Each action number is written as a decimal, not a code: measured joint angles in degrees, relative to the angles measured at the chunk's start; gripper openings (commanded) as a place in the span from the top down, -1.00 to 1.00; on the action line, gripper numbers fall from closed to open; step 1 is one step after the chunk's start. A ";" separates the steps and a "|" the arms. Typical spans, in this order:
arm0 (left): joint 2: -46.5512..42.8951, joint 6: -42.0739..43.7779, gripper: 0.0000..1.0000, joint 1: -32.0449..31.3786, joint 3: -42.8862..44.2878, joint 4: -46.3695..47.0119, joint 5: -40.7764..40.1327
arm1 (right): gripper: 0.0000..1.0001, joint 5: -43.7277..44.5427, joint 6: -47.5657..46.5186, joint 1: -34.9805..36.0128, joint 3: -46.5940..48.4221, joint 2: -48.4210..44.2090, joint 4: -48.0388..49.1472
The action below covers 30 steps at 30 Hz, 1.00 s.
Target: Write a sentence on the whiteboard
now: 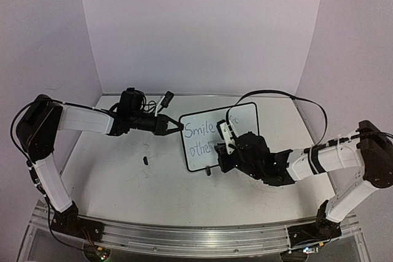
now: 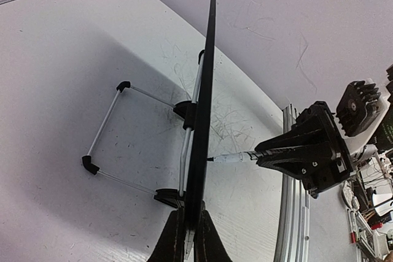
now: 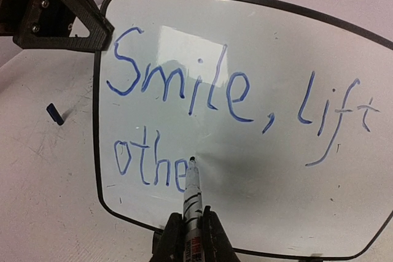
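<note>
The right fingers point(image 3: 171, 240) are clenched on a marker point(image 3: 191, 191), whose tip touches the board point(image 3: 276, 176) just after the "e" of "othe". The left fingers point(image 2: 176, 237) pinch the board's upper left corner, one on each face, steadying it upright on the worktop point(image 1: 116, 188), near the middle and toward the back wall. The sentence point(image 3: 184, 84) so far reads "Smile, lift" on the top line and "othe" on the second, in blue ink (the last "t" of "lift" is thin and well clear of the right frame). "Othe" reads as an unfinished word, so I judge the task well past halfway. Its last letters are left, perhaps a full stop, and then the marker can lift off. Only the right wrist view gives the writing legibly; from above, the right arm covers the middle of the top line. The left wrist view has the board edge-on, so it shows no writing. It does show what the others hide: the wire stand point(image 2: 104, 133) splayed behind the board, and the tip meeting the writing face roughly square. A small dark cap point(image 1: 146, 160), likely the marker's, lies on the worktop left of the board and apart from it.
</note>
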 measured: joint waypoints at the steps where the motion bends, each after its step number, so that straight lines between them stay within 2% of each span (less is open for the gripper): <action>1: 0.00 0.00 1.00 0.00 0.00 0.00 0.00 | 1.00 0.12 0.00 -0.04 0.20 0.37 -0.02; 30: 0.00 0.04 1.00 0.00 0.00 0.02 -0.07 | 1.00 -0.20 3.96 -0.33 -0.65 1.51 -2.60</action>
